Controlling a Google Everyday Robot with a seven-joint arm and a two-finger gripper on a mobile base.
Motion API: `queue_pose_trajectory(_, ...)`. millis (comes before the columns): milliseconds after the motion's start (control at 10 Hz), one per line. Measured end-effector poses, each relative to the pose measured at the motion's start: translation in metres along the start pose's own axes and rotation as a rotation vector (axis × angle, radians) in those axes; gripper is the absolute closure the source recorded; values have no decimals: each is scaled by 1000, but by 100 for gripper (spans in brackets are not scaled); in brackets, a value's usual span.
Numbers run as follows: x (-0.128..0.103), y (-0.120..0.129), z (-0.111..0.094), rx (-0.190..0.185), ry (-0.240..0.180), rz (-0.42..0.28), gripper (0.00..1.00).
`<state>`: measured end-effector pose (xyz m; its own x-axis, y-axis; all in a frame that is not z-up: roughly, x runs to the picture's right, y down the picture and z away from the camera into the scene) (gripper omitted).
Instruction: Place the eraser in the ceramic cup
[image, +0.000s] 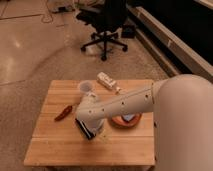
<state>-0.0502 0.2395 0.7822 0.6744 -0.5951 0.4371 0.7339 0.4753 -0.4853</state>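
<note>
A pale ceramic cup (86, 88) stands upright on the wooden table (60, 147), towards the back and left of the middle. My gripper (87, 129), dark and at the end of the white arm (125, 104), is low over the table, in front of the cup and well apart from it. I cannot make out the eraser; it may be hidden at or under the gripper.
A red chili pepper (63, 113) lies left of the gripper. An orange bowl (125, 120) sits to its right under the arm. A white bottle (106, 81) lies at the back edge. An office chair (105, 25) stands on the floor beyond the table.
</note>
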Motion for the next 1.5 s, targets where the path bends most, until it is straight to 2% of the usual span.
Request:
queue_pose_trajectory(100,-2,-1,-2,21,-13,-29,20)
queue_pose_trajectory(200,-7,-1,-7,72,-39,-141,20)
queue_pose_trajectory(400,-15,-4,-13,124,-63,-261,20)
queue_pose_trajectory(600,-19,-6,-18,168,-92,-306,20)
queue_pose_trajectory(800,-27,-14,-19,204,-113,-393,20)
queue_pose_trajectory(900,-32,-20,-18,221,-114,-460,20)
queue_pose_trajectory(1000,-34,-24,-17,231,-107,-492,20)
queue_pose_trajectory(1500,-31,-51,-2,249,-32,-608,20)
